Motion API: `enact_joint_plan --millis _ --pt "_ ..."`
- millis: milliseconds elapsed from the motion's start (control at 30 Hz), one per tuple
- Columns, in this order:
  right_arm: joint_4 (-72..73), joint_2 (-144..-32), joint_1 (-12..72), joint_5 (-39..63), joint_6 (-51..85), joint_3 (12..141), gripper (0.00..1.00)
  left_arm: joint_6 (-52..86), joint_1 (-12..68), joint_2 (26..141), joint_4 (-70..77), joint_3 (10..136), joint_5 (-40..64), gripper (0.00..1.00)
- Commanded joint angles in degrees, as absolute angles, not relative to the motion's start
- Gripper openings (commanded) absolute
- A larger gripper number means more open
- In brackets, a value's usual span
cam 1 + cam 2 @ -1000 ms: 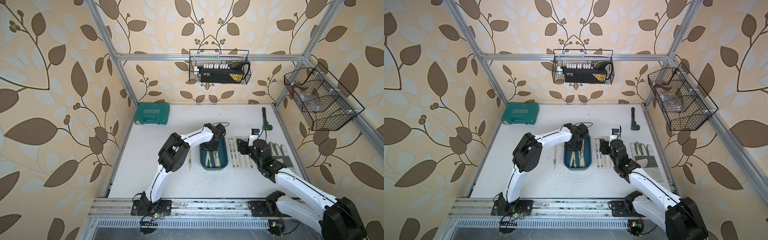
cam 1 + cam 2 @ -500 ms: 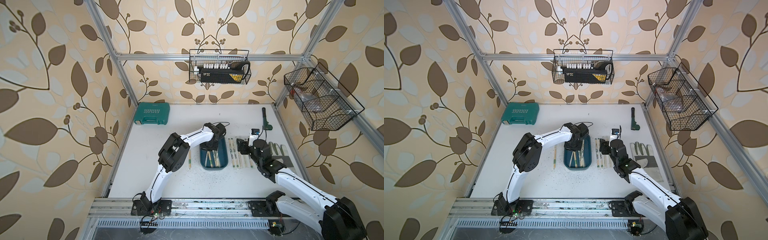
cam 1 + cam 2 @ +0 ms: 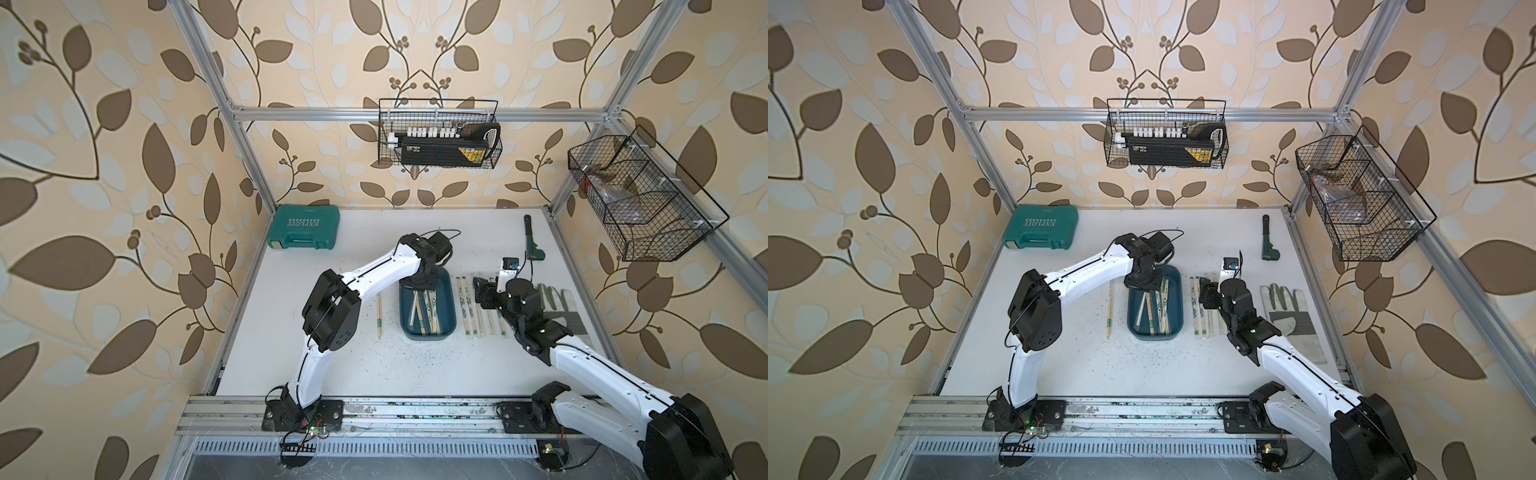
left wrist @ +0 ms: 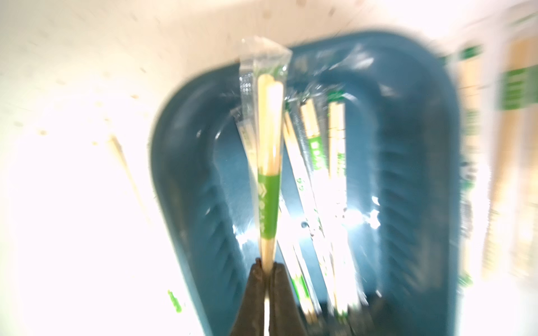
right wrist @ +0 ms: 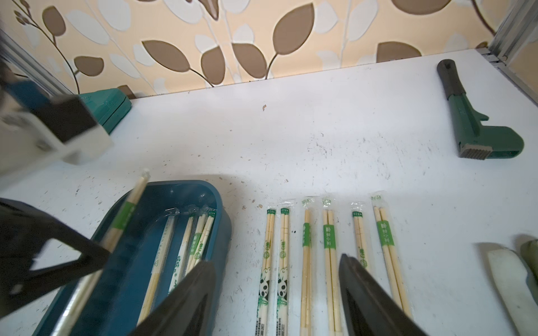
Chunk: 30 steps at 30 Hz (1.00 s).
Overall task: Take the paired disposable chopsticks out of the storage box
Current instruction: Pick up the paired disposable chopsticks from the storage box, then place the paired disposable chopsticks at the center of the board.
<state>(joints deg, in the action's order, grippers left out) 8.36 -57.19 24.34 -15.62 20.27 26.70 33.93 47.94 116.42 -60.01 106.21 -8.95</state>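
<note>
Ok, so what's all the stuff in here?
storage box: one, dark teal, mid-table.
boxed chopstick pairs: several, pale, inside box.
held chopstick pair: one, green-banded, tilted over box.
row of chopstick pairs: six, pale, right of box.
lone chopstick pair: one, pale, left of box.
tool case: one, green, far-left corner.
hand tool: one, green-black, far right.
glove: one, grey-white, right edge.
wire baskets: two, black, on walls.
left gripper: black, shut on held chopstick pair.
right gripper: black, open, above row.

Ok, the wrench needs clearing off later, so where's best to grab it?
The wrench lies flat on the table, so come straight down from above and close across its dark handle: that part is straight, narrow and even, while the green head is wide and stepped.
</note>
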Motion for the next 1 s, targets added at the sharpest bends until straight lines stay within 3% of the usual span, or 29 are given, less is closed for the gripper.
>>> enact_joint_plan --millis 0,233,400,533,833,900,933,967 --pt "8.1 -57.5 24.2 -15.4 19.6 28.5 0.7 32.0 46.0 107.4 -66.5 109.3 -9.1 0.0" --pt "8.1 -57.8 24.2 -15.7 19.5 28.4 0.7 32.5 38.1 96.5 -70.4 99.7 -10.7 0.0" --pt "8.3 -58.2 24.2 -15.4 19.5 28.4 0.7 32.0 31.0 90.4 -60.7 83.3 -7.8 0.0" --pt "8.2 -59.0 24.3 -14.3 18.5 28.8 0.72 32.2 30.0 90.5 -52.3 74.3 -8.0 0.0" --pt "19.0 -53.7 31.0 -6.3 10.2 23.5 0.86 31.5 29.4 99.2 -45.4 72.2 -7.2 0.0" --pt "22.5 -51.6 33.4 -3.9 7.7 21.4 0.92 31.2 29.4 100.3 -45.5 72.5 -7.4 0.0" --pt "23.5 -50.6 34.4 -4.1 7.0 20.7 0.99 31.0 29.4 100.9 -45.8 72.8 -7.7 0.0" --pt "23.9 -49.7 35.1 -4.7 6.5 20.2 0.99 30.8 29.4 101.4 -45.9 72.9 -7.9 0.0"
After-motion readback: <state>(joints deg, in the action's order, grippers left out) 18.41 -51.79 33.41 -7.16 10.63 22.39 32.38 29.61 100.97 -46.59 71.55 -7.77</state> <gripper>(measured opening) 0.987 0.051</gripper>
